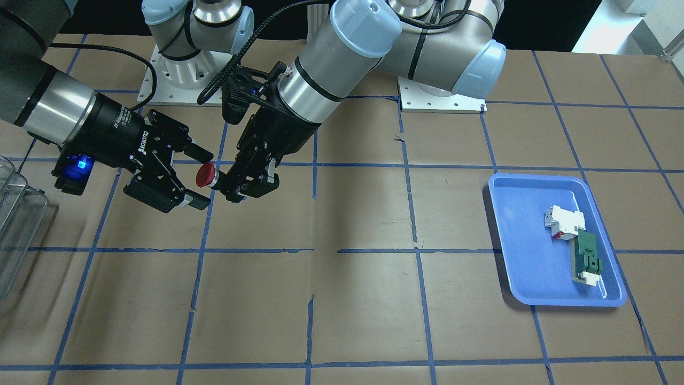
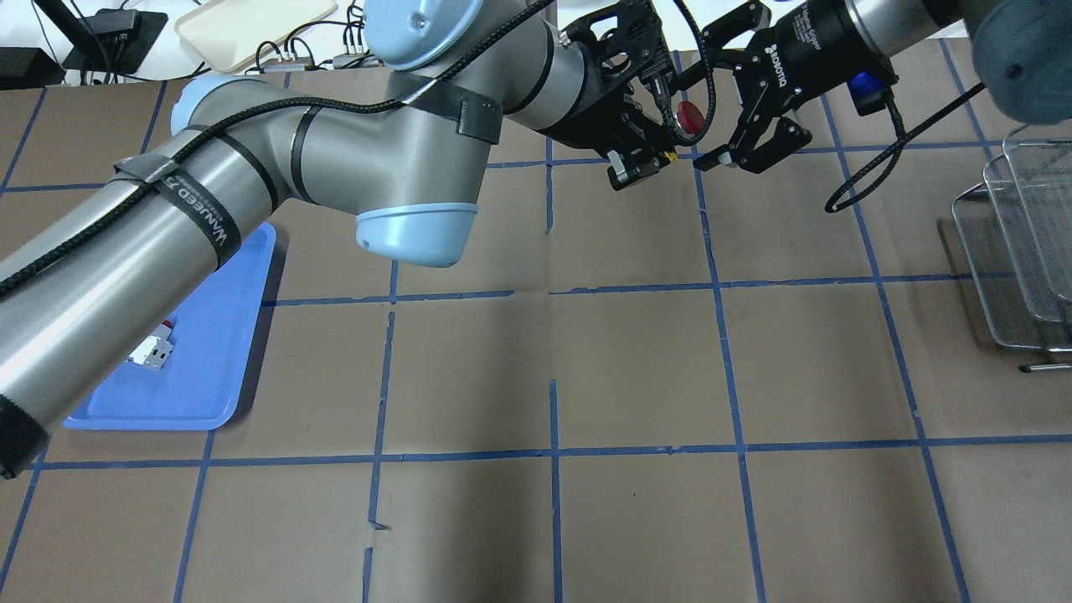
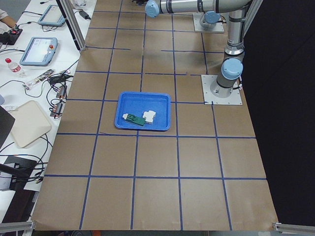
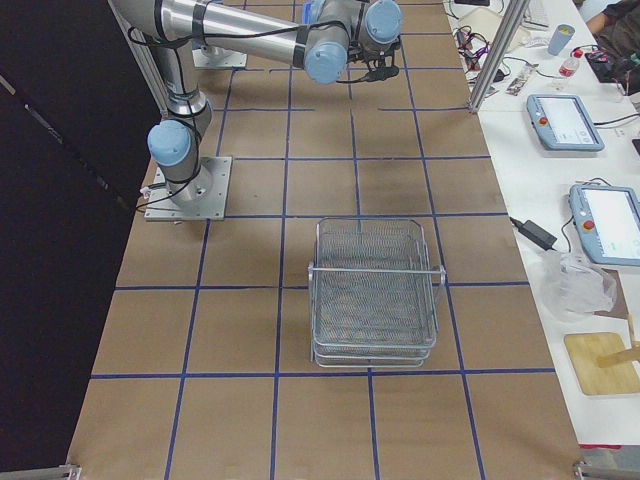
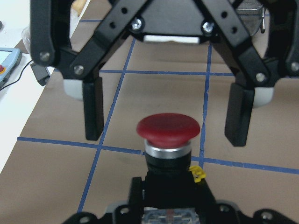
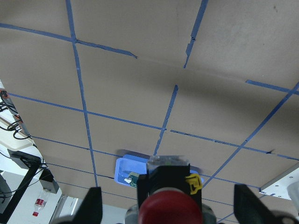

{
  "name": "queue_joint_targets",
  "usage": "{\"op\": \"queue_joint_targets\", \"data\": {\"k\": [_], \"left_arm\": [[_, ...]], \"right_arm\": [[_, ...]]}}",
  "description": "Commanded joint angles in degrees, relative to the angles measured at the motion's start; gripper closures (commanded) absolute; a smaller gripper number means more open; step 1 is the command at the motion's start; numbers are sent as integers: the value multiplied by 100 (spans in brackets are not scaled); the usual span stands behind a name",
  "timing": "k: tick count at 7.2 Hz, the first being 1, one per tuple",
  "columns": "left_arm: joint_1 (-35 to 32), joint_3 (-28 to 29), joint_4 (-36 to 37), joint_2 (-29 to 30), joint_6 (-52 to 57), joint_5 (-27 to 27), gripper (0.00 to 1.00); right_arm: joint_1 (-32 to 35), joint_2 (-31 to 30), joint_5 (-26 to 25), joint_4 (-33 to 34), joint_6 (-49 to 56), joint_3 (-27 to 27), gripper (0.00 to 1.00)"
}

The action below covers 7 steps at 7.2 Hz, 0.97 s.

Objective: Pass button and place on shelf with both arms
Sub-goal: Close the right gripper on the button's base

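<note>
My left gripper is shut on the dark body of the button and holds it sideways above the table. The button's red cap points at my right gripper. The right gripper is open, with one finger on each side of the cap and neither touching it. The left wrist view shows the red cap between the right gripper's black fingers. The right wrist view shows the cap low in the middle. The wire-mesh shelf stands on the table at the robot's right, also seen in the overhead view.
A blue tray on the robot's left holds a white-and-red block and a green flat part. Brown paper with a blue tape grid covers the table. Operators' benches with tablets and cables run along its far side.
</note>
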State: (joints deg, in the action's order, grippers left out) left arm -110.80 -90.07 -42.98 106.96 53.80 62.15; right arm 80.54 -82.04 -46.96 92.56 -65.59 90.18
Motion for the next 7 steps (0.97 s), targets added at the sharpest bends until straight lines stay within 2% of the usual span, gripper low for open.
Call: {"op": "queue_joint_targets", "data": {"k": [1,3,4,5,7], "left_arm": [[6,7,0,0,7,-1,100],[6,7,0,18,7,-1,100],[15,16,0,9,7,-1,100],[24,34,0,27,7,-1,100],[33,60,0,27,7,-1,100]], "right_arm": [[6,21,12,-10,3,0,9],[6,13,20,-10,3,0,14],[6,21,21,-10,-6,0,28],[6,4,21,-10,3,0,49],[6,12,108,-18,12,9,65]]}}
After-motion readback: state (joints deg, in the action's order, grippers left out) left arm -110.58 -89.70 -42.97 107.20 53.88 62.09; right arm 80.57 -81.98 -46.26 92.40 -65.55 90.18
